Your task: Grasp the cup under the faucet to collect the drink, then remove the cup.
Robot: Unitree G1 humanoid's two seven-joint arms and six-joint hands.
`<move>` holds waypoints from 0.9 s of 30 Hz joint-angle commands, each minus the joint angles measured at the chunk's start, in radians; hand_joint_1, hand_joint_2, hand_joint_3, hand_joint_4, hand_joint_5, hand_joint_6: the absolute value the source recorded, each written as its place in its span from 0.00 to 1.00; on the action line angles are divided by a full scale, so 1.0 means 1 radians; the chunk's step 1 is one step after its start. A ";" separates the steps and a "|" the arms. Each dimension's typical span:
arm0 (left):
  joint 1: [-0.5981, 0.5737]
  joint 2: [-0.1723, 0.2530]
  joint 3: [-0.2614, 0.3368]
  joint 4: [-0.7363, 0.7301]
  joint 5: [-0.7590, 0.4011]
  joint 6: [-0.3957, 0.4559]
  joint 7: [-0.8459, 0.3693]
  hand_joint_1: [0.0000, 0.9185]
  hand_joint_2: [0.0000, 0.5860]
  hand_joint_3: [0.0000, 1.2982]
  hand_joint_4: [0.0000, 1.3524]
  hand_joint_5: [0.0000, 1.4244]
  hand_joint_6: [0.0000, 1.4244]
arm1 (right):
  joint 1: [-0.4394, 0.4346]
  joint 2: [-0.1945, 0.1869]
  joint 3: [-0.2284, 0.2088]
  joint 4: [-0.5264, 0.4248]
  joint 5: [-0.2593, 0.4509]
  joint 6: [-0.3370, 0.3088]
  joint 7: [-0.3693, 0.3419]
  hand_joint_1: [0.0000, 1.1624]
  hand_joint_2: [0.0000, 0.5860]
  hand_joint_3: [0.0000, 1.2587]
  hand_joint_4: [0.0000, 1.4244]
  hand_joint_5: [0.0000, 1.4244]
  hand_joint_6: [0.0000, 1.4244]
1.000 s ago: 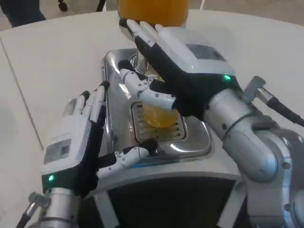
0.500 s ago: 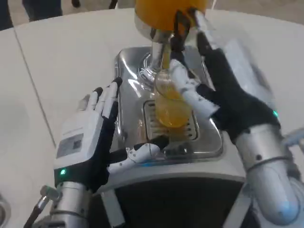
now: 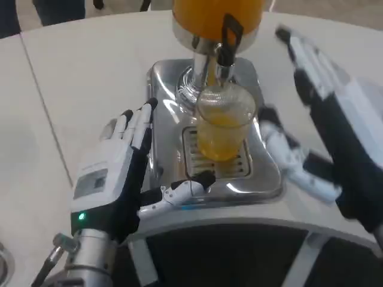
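A clear plastic cup (image 3: 224,122) (about half full of orange drink) stands upright under the faucet (image 3: 225,42).

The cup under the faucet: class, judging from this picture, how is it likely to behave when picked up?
The cup looks like thin clear plastic, so it may flex if squeezed hard. It holds orange drink to about half its height, so it is probably fairly heavy for its size and could spill if tilted. It stands upright on the slotted drip tray, likely steady until nudged.
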 commanded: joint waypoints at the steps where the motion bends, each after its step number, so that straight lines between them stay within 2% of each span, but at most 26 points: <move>1: -0.022 0.000 -0.016 0.023 -0.008 -0.017 -0.004 0.08 0.10 0.00 0.00 0.00 0.00 | 0.241 -0.086 -0.082 -0.088 0.000 -0.190 -0.036 0.34 0.92 0.00 0.00 0.00 0.00; 4: -0.053 -0.010 -0.018 0.057 -0.022 -0.017 -0.004 0.08 0.09 0.00 0.00 0.00 0.00 | 0.311 -0.103 -0.135 -0.090 0.012 -0.247 -0.018 0.38 0.90 0.00 0.00 0.00 0.00; 6: -0.071 -0.015 -0.020 0.080 -0.033 -0.018 -0.002 0.10 0.08 0.00 0.00 0.00 0.00 | 0.318 -0.105 -0.160 -0.091 0.002 -0.265 0.002 0.38 0.88 0.00 0.00 0.00 0.00; 9: -0.102 -0.024 -0.030 0.123 -0.036 -0.019 0.016 0.13 0.08 0.00 0.00 0.00 0.00 | 0.322 -0.121 -0.183 -0.081 -0.003 -0.297 0.024 0.39 0.84 0.00 0.00 0.00 0.00; 12: -0.123 -0.030 -0.038 0.153 -0.037 -0.024 0.033 0.14 0.08 0.00 0.00 0.00 0.00 | 0.335 -0.118 -0.203 -0.062 0.012 -0.314 0.034 0.39 0.84 0.00 0.00 0.00 0.00; 15: -0.156 -0.044 -0.045 0.196 -0.044 -0.024 0.048 0.20 0.07 0.00 0.00 0.00 0.00 | 0.335 -0.116 -0.225 -0.042 0.031 -0.321 0.042 0.39 0.84 0.00 0.00 0.00 0.00; 21: -0.224 -0.077 -0.035 0.304 -0.107 -0.042 0.062 0.25 0.06 0.00 0.00 0.00 0.00 | 0.335 -0.116 -0.231 -0.014 0.050 -0.342 0.054 0.39 0.83 0.00 0.00 0.00 0.00; 27: -0.268 -0.096 -0.042 0.391 -0.160 -0.081 0.081 0.25 0.06 0.00 0.00 0.00 0.00 | 0.356 -0.117 -0.238 0.004 0.049 -0.360 0.057 0.39 0.80 0.00 0.00 0.00 0.01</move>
